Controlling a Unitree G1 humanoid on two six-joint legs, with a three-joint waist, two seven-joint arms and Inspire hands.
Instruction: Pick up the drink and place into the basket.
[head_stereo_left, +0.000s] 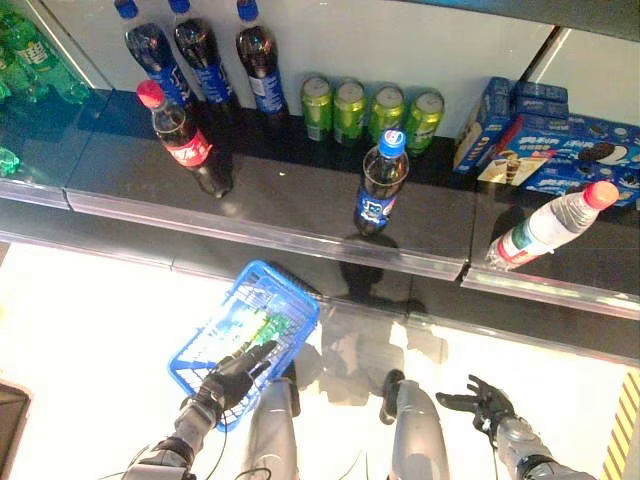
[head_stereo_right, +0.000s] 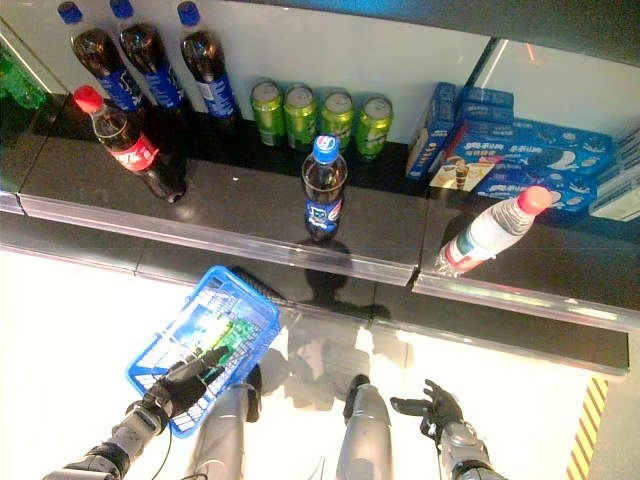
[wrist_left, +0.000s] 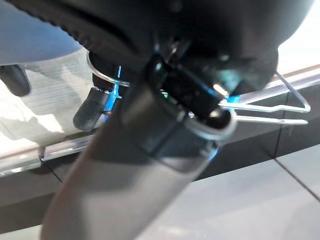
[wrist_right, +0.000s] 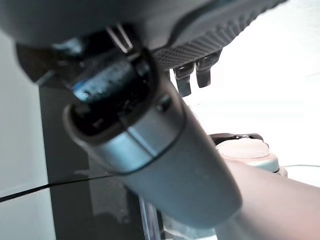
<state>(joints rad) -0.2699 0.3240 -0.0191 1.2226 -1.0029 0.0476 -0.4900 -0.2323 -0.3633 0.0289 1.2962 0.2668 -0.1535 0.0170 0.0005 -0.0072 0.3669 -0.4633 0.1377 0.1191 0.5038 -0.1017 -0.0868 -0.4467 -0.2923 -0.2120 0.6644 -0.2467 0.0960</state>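
A dark cola bottle with a blue cap (head_stereo_left: 379, 185) stands alone near the front of the black shelf (head_stereo_left: 290, 215). My left hand (head_stereo_left: 232, 377) is shut on the wire handles of the blue basket (head_stereo_left: 245, 325), which hangs low at the left and holds a green drink (head_stereo_left: 262, 326). The handles (wrist_left: 280, 106) show in the left wrist view. My right hand (head_stereo_left: 488, 405) is low at the right, open and empty, well below the shelf.
At the shelf's back stand blue-capped cola bottles (head_stereo_left: 205, 60) and green cans (head_stereo_left: 370, 108). A red-capped cola bottle (head_stereo_left: 183, 138) stands at the left, a clear red-capped bottle (head_stereo_left: 550, 226) at the right, blue biscuit boxes (head_stereo_left: 560, 145) behind it. Green bottles (head_stereo_left: 30, 55) far left.
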